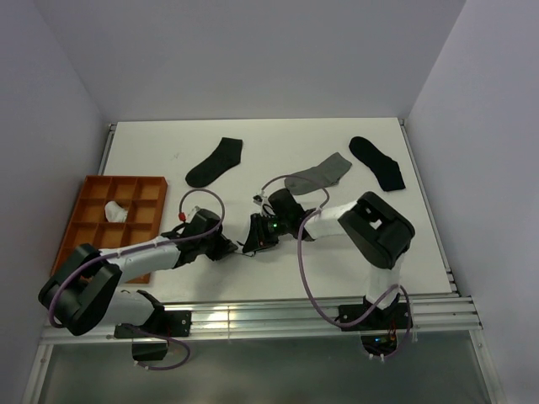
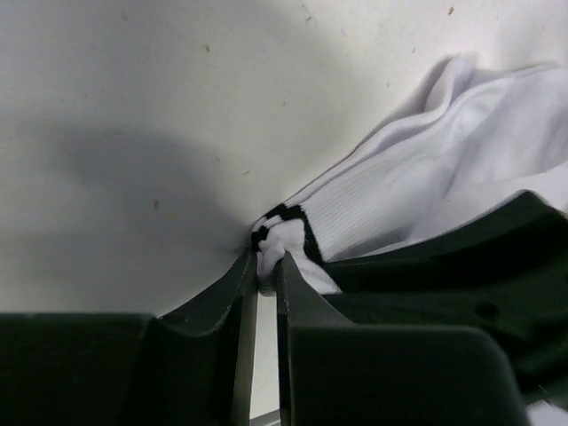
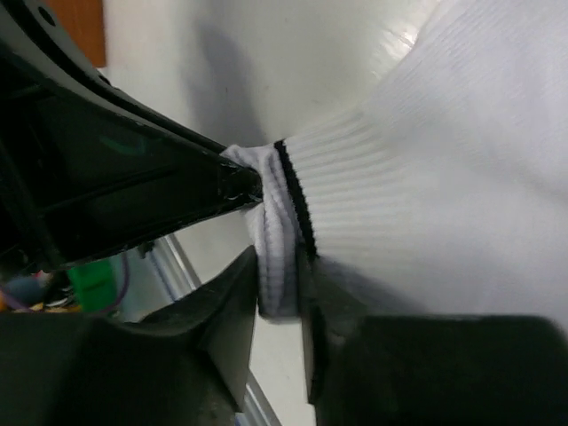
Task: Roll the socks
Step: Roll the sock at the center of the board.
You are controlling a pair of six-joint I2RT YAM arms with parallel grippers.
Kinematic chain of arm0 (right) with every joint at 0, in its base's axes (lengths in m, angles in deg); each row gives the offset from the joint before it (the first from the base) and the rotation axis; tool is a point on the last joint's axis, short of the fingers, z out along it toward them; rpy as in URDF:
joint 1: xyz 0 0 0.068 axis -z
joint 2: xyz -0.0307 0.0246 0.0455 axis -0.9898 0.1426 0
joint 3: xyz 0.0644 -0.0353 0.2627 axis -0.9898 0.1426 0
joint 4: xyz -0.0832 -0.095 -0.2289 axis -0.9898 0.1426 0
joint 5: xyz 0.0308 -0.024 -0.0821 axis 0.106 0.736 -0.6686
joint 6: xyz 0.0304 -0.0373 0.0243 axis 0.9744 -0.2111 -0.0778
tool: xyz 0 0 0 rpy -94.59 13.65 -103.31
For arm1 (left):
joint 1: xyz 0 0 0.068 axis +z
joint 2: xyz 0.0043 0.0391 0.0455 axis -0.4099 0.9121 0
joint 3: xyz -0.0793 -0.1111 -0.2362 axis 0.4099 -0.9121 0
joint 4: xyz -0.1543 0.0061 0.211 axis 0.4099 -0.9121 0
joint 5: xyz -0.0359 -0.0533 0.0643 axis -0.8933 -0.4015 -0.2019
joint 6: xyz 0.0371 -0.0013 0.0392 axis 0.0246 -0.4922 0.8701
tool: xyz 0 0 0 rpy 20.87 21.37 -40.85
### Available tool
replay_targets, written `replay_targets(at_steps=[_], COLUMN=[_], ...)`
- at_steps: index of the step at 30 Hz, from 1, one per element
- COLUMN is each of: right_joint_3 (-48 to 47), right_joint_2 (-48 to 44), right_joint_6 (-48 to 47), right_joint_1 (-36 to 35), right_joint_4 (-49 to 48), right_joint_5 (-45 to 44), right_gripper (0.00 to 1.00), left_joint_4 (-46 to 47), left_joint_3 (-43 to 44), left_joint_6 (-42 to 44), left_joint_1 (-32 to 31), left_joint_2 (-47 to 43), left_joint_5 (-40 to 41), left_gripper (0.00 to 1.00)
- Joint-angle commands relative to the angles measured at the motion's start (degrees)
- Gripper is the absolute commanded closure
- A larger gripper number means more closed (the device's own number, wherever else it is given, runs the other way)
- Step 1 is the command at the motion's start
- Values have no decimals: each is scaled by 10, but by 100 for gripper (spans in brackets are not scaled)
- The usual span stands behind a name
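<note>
Both low, left tool (image 2: 266,268) and right tool (image 3: 280,266) seemingly pinch sock (image 2: 399,195).

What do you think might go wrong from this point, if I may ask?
The left end effector pinches only a sliver of cuff on the striped sock, so it may slip free under tension. The right end effector grips the same cuff right beside it; the two might collide.
</note>
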Motion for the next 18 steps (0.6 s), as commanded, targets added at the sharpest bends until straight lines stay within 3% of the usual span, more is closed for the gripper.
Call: replay_targets(at_steps=[1,5,11,18], right_joint_3=[3,-5,-12,-26], right_joint_2=[-73,-140,-191,-165], right_joint_6=[-87,-137,-219,-284], right_joint_1=[-22,-80,-159,-233], right_joint_4=[90,141,150,130], right_joint_5=[-150,-287,-467,-554], right_gripper=[66,52,54,55], left_joint_4=[-87,-140,-182,-208], left_joint_3=[35,75,131,161], left_joint_6=[44,80,122,138], left_joint_1=[-9,-10,-9,-9], left_joint_2=[6,12,48,83], left_joint_5=[33,52,40,27], left_gripper=[100,100,100,100])
